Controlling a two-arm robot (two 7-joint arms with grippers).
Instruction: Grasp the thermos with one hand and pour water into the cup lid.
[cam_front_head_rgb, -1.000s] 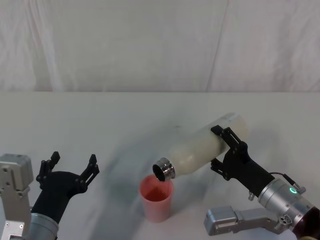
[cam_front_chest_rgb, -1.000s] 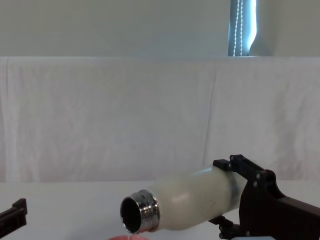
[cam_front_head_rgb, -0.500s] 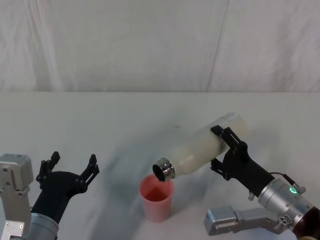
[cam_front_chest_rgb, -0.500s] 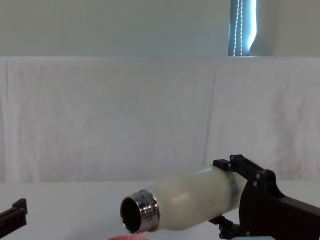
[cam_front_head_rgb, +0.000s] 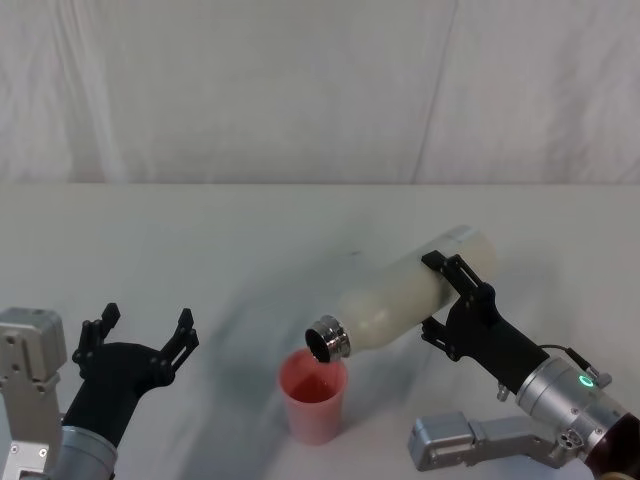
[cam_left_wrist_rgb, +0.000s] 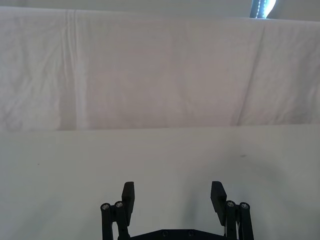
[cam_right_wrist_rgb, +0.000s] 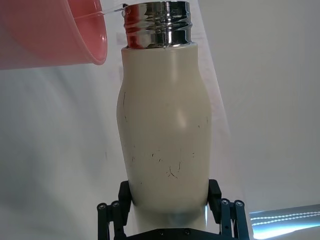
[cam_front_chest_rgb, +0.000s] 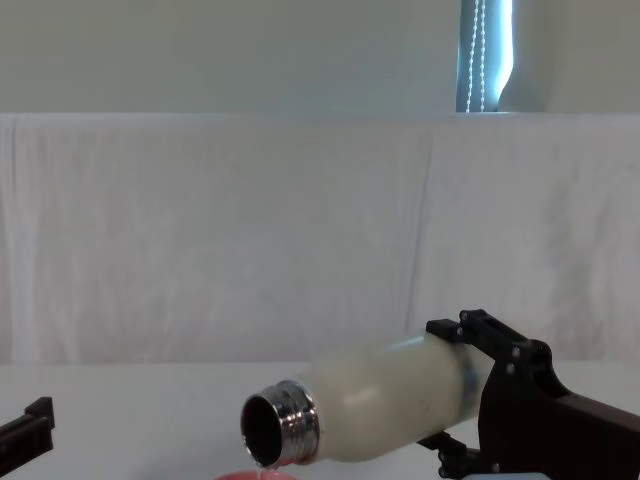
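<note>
Right gripper (cam_front_head_rgb: 452, 300), lower right of the head view, is pinching the tilted thermos (cam_front_head_rgb: 405, 296) round its lower body, steel neck pouring into the cup lid (cam_front_head_rgb: 313, 396) at lower centre; rigid, smooth, probably water-heavy, so mid-body hold suits; left gripper (cam_front_head_rgb: 140, 336) is idling spread, lower left.

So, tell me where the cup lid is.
In the head view the cup lid stands on the table's near centre, directly under the tilted thermos mouth, between both grippers.
</note>
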